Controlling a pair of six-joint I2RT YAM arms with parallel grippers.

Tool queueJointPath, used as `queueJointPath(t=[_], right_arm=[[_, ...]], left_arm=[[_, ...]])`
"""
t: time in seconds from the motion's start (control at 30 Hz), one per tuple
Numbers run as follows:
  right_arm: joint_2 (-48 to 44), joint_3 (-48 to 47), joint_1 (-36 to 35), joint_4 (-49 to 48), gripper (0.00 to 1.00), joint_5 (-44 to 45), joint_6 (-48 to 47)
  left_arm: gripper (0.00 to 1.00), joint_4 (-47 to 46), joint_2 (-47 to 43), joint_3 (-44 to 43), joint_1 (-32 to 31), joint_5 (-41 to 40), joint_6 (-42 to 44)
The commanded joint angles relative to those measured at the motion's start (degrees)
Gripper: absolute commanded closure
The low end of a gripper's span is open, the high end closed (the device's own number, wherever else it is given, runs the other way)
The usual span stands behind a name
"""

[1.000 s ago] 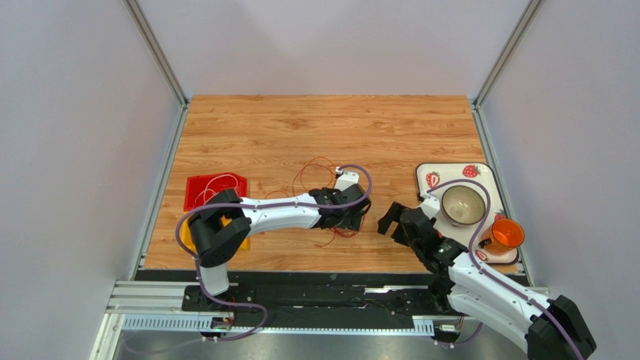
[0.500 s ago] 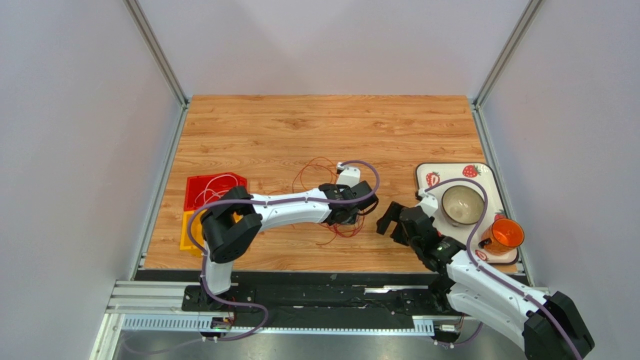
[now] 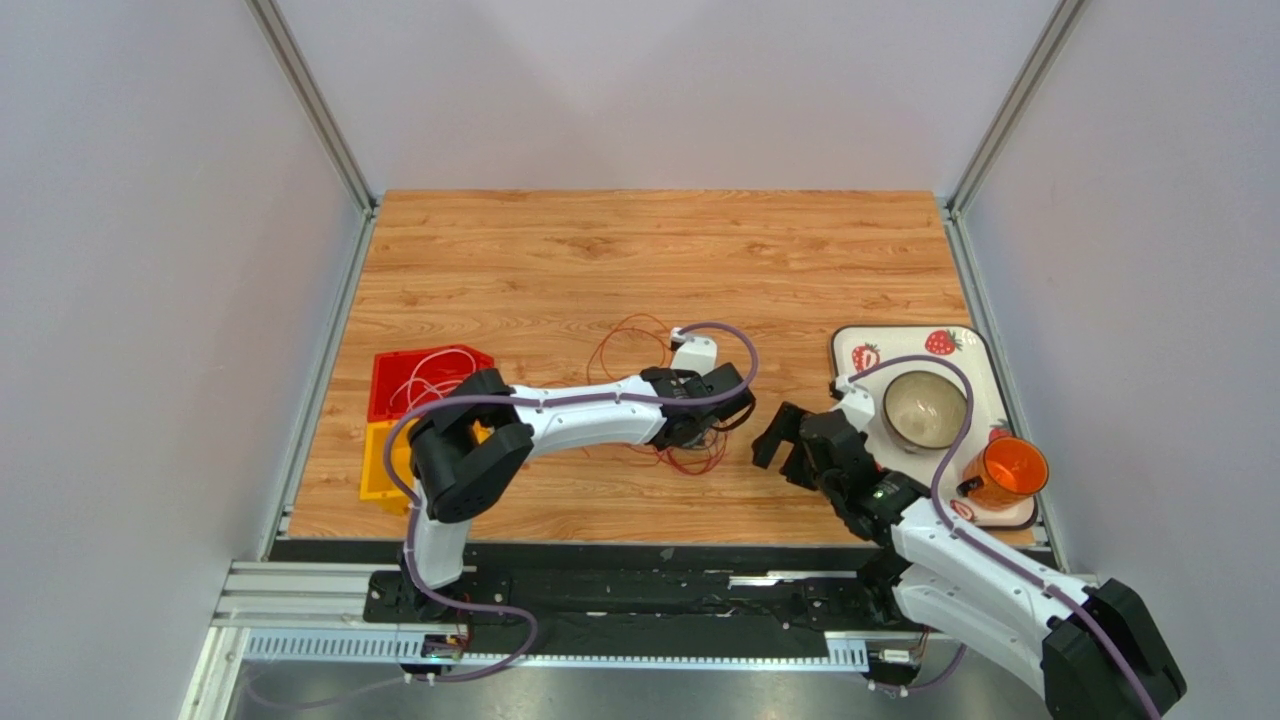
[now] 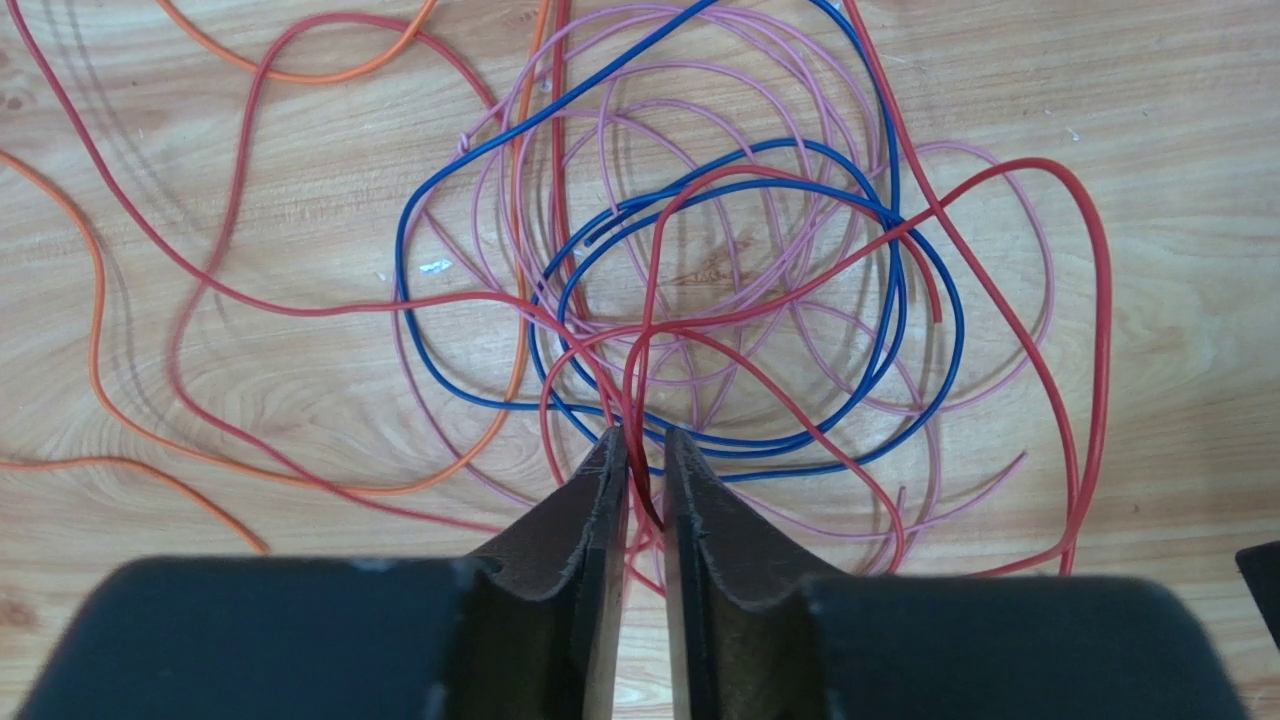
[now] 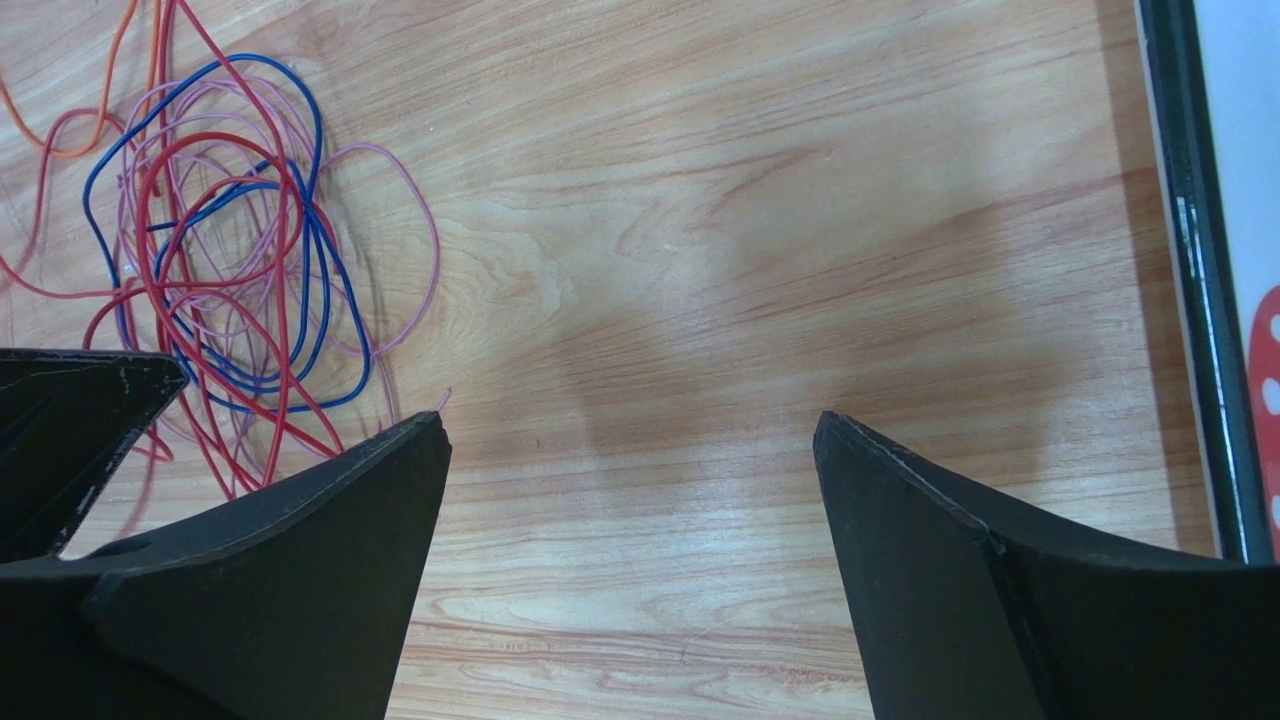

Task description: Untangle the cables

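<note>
Between left gripper (image 4: 639, 450) jaws: cables (image 4: 706, 333).

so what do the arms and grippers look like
The left arm and right arm have white links, black joints and a lilac hose running along each. The left gripper and right gripper are matte black, each with two wedge-shaped fingers.

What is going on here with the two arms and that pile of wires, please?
The robot is untangling a pile of wires on the table: red, blue, pink and orange loops crossing each other. The left gripper is down at the pile, jaws nearly together around a red wire; whether it is pinched yet is unclear. The right gripper hangs wide open over bare wood beside the pile, holding nothing.
</note>
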State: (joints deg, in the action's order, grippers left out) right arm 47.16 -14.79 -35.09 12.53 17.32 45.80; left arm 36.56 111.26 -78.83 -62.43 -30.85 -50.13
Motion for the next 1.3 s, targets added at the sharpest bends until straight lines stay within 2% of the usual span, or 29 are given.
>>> queueJointPath(t=[0.0, 0.07, 0.2, 0.3, 0.43, 0.67, 0.87, 1.03, 1.27], right_arm=[[0.22, -2.44, 0.37, -2.43, 0.03, -0.36, -0.71], [0.13, -2.35, 0.46, -2.43, 0.03, -0.27, -0.71], [0.13, -2.35, 0.55, -2.60, 0.03, -0.71, -0.80], [0.31, -2.44, 0.64, -2.69, 0.03, -0.71, -0.89], [0.48, -2.44, 0.73, -2.69, 0.03, -0.89, -0.80], [1.27, -2.79, 0.99, -2.87, 0.03, -1.15, -1.06], [1.45, -2.70, 0.99, -2.87, 0.04, -1.41, -1.06], [1.45, -2.79, 1.08, -2.95, 0.04, -1.59, -1.15], [0.75, -2.53, 1.17, -2.95, 0.04, -1.68, -1.07]], left_arm=[[0.80, -0.17, 1.15, 0.07, 0.91, 0.79, -0.94], [0.79, -0.70, 0.97, 1.04, 1.00, 0.88, -1.11], [0.61, -1.05, 0.01, 1.75, 1.00, 0.53, -1.11], [0.60, -1.40, 0.01, 2.01, 0.91, 0.44, -0.76], [0.71, -1.93, 0.45, 2.10, 1.00, 0.70, -0.67], [0.80, -2.89, 1.50, 1.75, 1.00, 1.06, -0.14], [1.00, -2.81, 1.94, 1.75, 1.26, 0.79, 0.12], [1.00, -2.63, 0.89, 1.04, 1.26, 0.44, 2.31], [1.00, 3.42, -13.06, -3.61, 1.35, -1.14, 7.58]])
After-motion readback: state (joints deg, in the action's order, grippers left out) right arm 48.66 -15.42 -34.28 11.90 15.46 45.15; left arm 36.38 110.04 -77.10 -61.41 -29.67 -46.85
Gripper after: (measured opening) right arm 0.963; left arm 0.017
